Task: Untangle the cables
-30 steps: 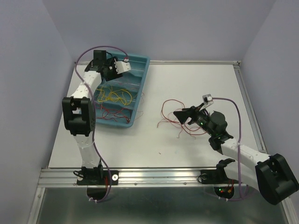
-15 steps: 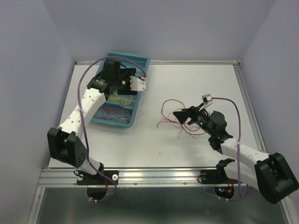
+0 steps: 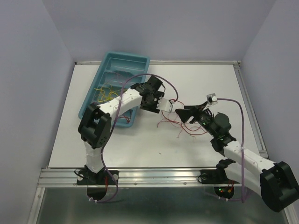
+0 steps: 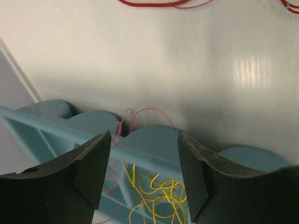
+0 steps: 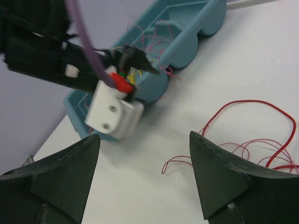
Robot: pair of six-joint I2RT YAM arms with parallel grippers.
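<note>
Presently we find the left arm (image 3: pixel 96 126) bent at a raised elbow over the near end of the teal tray (image 3: pixel 135 63). Its forearm runs rightward across the tray, so that the left gripper (image 3: pixel 159 99) hangs near the tray's right rim, above the table (image 3: pixel 201 79). In the left wrist view its fingers (image 4: pixel 91 163) stand wide apart with nothing between them, framing the tray's scalloped wall. The right arm (image 3: pixel 245 158) stretches raised from its base toward the upper left. It sets the right gripper (image 3: pixel 183 114) near the left one but apart from it; its fingers (image 5: pixel 60 182) are likewise spread wide and hold nothing. We note the red cables (image 3: pixel 170 122) lying loose on the table beside and below the right gripper. The yellow cables (image 3: pixel 105 93) sit inside the tray among thin red strands, a few of which drape over its rim. A purple cord (image 5: pixel 77 23) runs down to the white camera housing (image 5: pixel 114 114) on the left wrist. The red part beside the housing is blurred, and we cannot tell whether it bears writing.
</note>
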